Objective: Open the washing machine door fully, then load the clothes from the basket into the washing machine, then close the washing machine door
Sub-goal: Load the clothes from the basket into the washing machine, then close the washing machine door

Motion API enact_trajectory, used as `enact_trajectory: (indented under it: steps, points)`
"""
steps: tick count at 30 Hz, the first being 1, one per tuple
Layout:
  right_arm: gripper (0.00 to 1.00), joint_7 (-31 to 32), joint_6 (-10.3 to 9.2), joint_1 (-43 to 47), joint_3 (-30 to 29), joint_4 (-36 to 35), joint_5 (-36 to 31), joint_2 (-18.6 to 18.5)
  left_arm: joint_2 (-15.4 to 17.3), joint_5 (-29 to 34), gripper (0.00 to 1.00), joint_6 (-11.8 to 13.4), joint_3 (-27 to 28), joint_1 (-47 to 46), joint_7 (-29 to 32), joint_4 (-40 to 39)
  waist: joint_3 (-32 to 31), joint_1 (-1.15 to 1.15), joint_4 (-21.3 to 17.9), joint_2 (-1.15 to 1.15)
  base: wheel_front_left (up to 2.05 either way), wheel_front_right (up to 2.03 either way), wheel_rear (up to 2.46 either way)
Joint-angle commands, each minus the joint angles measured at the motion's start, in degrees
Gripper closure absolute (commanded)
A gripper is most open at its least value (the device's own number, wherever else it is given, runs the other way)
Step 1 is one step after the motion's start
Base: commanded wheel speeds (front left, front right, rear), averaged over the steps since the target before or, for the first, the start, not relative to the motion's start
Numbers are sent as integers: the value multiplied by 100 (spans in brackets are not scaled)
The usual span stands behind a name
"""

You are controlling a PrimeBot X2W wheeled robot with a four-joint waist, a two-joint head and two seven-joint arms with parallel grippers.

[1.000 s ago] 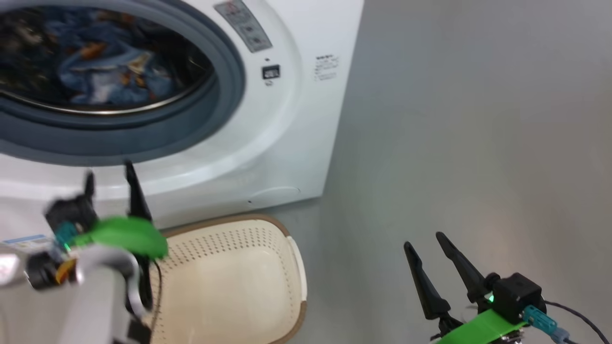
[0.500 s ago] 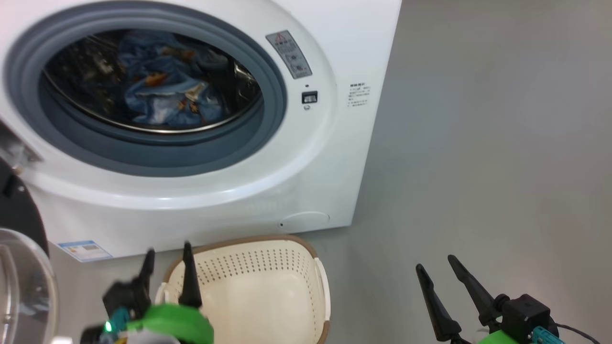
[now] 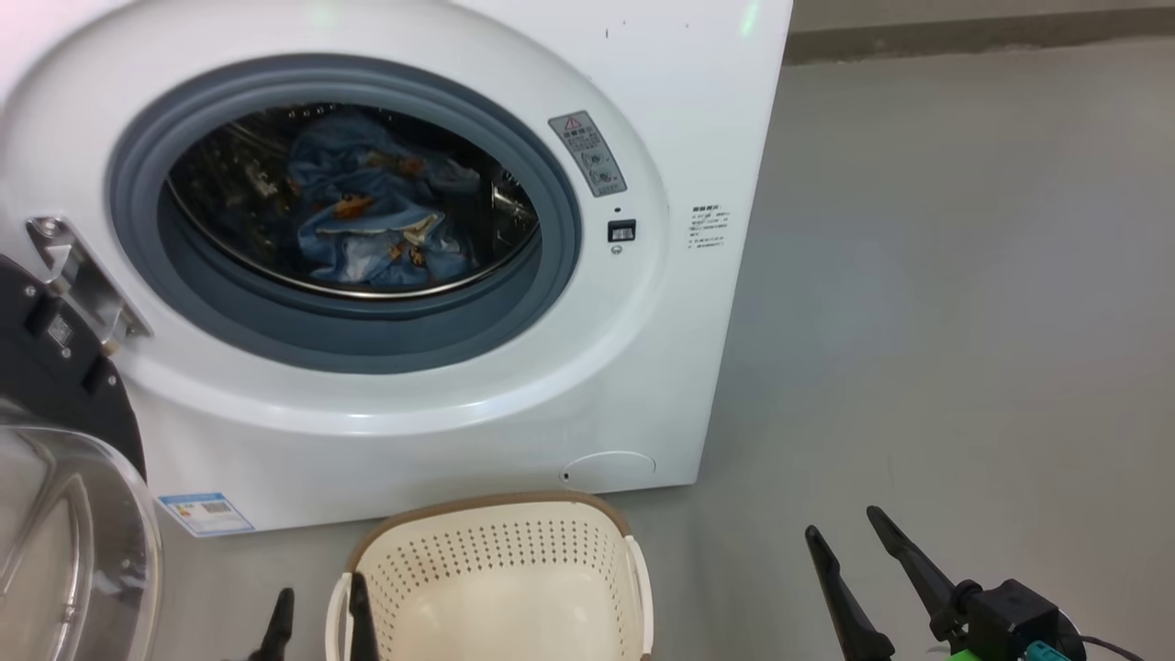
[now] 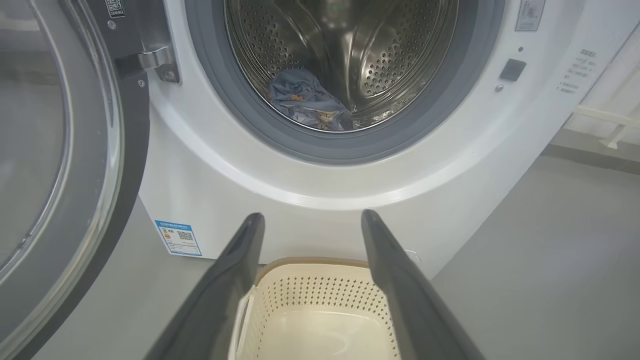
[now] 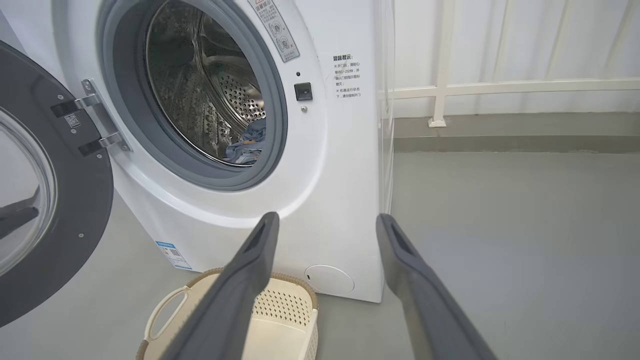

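Left hand (image 4: 311, 216), fingers apart, hovers at the basket's (image 3: 500, 551) left rim. Right hand (image 3: 842, 523), likewise spread, hangs over the floor (image 3: 964, 321). Just beyond the basket stands the washing machine (image 3: 679, 138), its door (image 3: 64, 386) swung wide left and the clothes (image 3: 367, 220) inside the drum (image 4: 400, 50).

Bright, even light is filling all three views, casting faint, soft-edged shadows on the grey floor (image 3: 964, 321). In the head view a pinkish haze is washing over the washing machine (image 3: 698, 110) at the upper left of the frame, with green flares showing along the top edge. In the left wrist view the steel drum (image 4: 390, 50) is throwing back bright streaks, and the washing machine door (image 4: 125, 150) at the left edge is gleaming with pale reflections in its glass. Both wrist views are bending straight lines near their edges, and the left gripper (image 4: 312, 214) and the right gripper (image 5: 327, 215) at the bottom are looking slightly soft
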Motion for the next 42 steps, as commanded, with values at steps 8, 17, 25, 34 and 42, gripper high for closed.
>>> enact_trajectory:
  steps: [8, 17, 25, 34, 42]
  points:
    - [0, -28, 9, 169, 70, -153, 4, -108, 52, 269, 0, 39, 470, 471, -36, -660, -221, 0, -39, 0, 0, 0, 0]
    - [0, -28, 9, 274, -2, -205, -12, -143, 51, 447, 0, 17, 537, 723, -36, -833, -254, 0, -96, 0, 0, 0, 0]
    - [0, -28, 9, 227, -21, -219, -39, -210, 50, 421, 0, -14, 537, 696, -36, -848, -237, 0, -106, 0, 0, 0, 0]
    - [0, -28, 9, 107, -39, -224, -60, -299, 50, 381, 0, -11, 433, 705, -36, -842, -215, 0, -64, 0, 0, 0, 0]
    - [0, -28, 9, -15, 32, -176, -55, -358, 50, 399, 0, -10, 422, 718, -36, -822, -233, 0, -65, 0, 0, 0, 0]
